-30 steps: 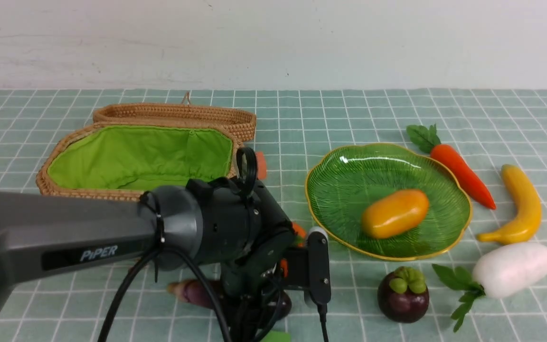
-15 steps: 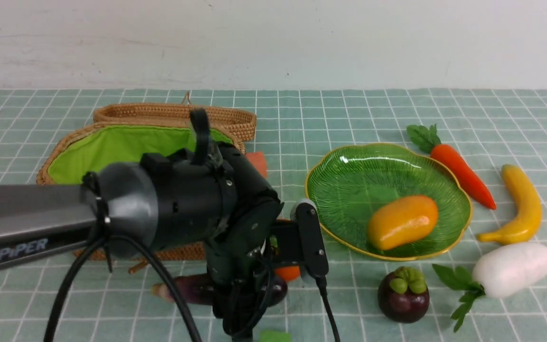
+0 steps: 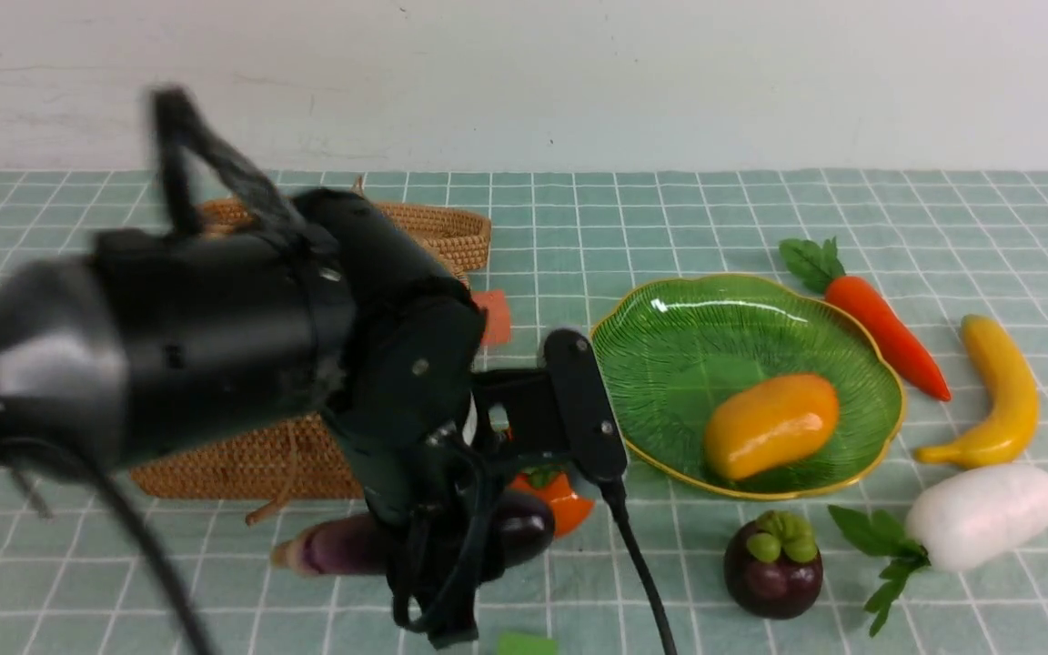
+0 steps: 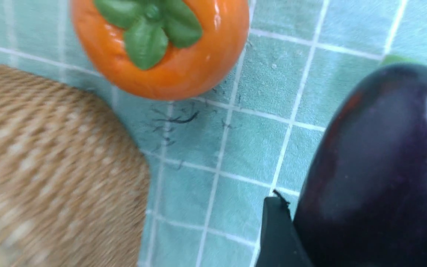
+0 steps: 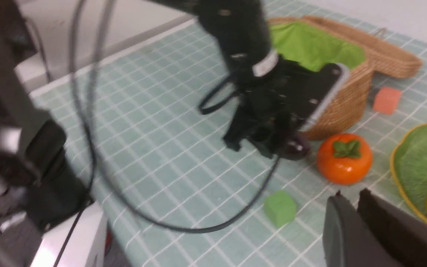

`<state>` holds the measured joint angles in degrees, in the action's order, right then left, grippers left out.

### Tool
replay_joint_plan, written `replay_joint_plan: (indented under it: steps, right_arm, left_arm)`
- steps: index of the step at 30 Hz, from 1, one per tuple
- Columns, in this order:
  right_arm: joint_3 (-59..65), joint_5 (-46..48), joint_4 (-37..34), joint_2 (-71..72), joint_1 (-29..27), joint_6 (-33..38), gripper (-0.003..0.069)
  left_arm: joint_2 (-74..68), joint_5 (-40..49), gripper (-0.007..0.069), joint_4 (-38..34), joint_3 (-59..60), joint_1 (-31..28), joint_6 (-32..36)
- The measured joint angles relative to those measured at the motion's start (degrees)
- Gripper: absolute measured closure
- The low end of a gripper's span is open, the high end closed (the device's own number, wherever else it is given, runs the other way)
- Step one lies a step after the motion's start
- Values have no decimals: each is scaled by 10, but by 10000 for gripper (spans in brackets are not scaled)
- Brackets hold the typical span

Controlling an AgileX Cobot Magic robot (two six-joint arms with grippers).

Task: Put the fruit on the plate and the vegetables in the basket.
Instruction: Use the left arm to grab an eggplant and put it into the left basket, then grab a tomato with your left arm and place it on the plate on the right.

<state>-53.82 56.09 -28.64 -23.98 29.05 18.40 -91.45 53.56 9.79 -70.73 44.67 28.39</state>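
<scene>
We find the eggplant point(image 3: 526, 528) in the left gripper point(image 3: 451, 569), near the basket point(image 3: 242, 464). Its long axis runs mostly crosswise, stem end to the left, rounded end to the right and slightly raised. We note the eggplant has shifted and tilted with the gripper over the last second; we judge a lift towards the basket is under way. The left jaws are part-open around its girth. The right gripper point(image 5: 351, 193) is closed, nothing seen between its fingers. The mango point(image 3: 771, 426) has settled on the plate point(image 3: 670, 364); the persimmon point(image 3: 565, 505) remains off it.
</scene>
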Motion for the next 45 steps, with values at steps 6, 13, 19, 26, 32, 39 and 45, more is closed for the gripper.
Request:
replay_joint_plan:
  steps: [6,13,19,26,32,39,45]
  right_arm:
    - [0,-90,23,0,0,-30,587]
    - [0,-102,24,0,0,-33,582]
    - [0,-97,28,0,0,-33,579]
    - [0,-97,32,0,0,-34,574]
    - [0,-97,33,0,0,-35,571]
    - [0,-80,37,0,0,-41,571]
    - [-11,-13,68,0,0,-89,569]
  left_arm:
    - [93,16,219,108,-55,-18,-52]
    - [59,-18,219,185,-68,-127,-29]
    - [15,-46,219,189,-68,-157,8]
    - [-8,-89,181,189,-68,-161,0]
    - [-8,-85,-23,189,-68,-161,-25]
    - [3,-62,79,100,-68,-153,-129]
    - [20,-43,459,-32,-68,-67,-185]
